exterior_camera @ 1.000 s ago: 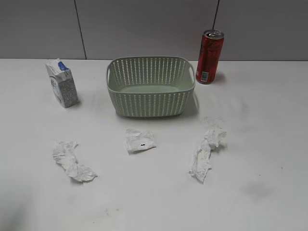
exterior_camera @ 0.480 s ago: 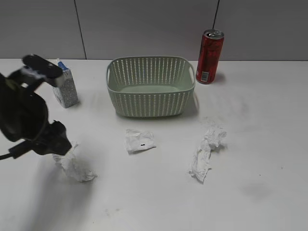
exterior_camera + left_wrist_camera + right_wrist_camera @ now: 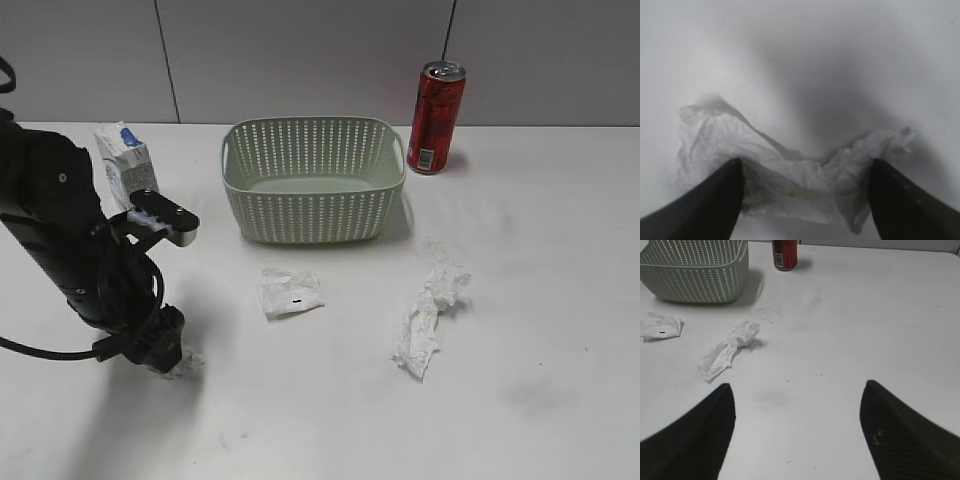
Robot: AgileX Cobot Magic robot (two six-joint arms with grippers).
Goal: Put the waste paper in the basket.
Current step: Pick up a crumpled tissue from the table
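Observation:
My left gripper (image 3: 162,350) is down on the table at the front left, over the left long paper scrap (image 3: 186,364), which the arm mostly hides. In the left wrist view its jaws (image 3: 805,167) are open, one on each side of this crumpled scrap (image 3: 785,172). The small squarish wad (image 3: 290,292) with a black mark lies in front of the sage-green basket (image 3: 312,205). The other long scrap (image 3: 425,320) lies to the right. My right gripper (image 3: 797,390) is open and empty above bare table, with that scrap (image 3: 727,350), the wad (image 3: 660,325) and the basket (image 3: 695,280) ahead to its left.
A tall red can (image 3: 438,118) stands at the basket's back right and also shows in the right wrist view (image 3: 785,254). A white-and-blue carton (image 3: 125,170) stands upright left of the basket, just behind my left arm. A grey wall runs along the table's far edge.
My left arm has come into view from the left and dropped onto the left long scrap, now covering most of it. The other scraps, basket and can have not moved.

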